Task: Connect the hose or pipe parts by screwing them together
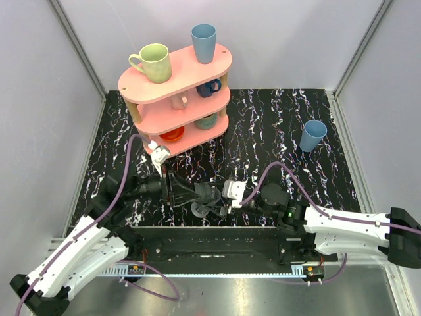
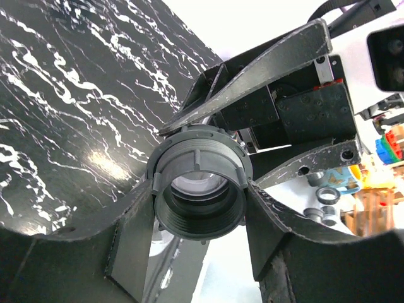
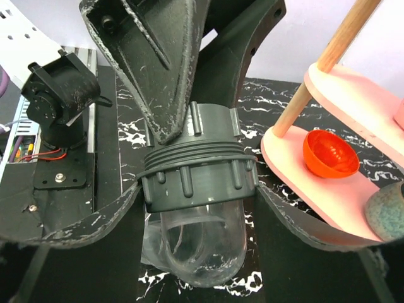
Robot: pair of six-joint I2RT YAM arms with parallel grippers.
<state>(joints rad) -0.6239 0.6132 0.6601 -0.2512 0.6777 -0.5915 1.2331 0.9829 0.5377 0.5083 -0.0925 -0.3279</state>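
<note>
Gripping, left: left gripper (image 2: 199,196) clamped on the grey ribbed end of the grey-translucent fitting (image 3: 196,252), one finger touching each side.
Gripping, right: right gripper (image 3: 199,192) closed against both sides of the dark collar (image 3: 218,183).
Place of parts: between the two arms, at the front edge of the black marbled table (image 1: 263,131), near the pink shelf (image 1: 174,72).
Joint: collar seated around the fitting, clear rounded end sticking out toward the right wrist camera; few turns of thread bare beside the collar; impossible to tell how deep screwed.
Hard to see from above: fingers and both parts merging with the dark table pattern, outlines not separable.
Hidden in left wrist view: collar mostly behind the fitting's open mouth.
Cut off: shelf boards at the frame edge in right wrist view, orange bowl (image 3: 328,154) on one board.
</note>
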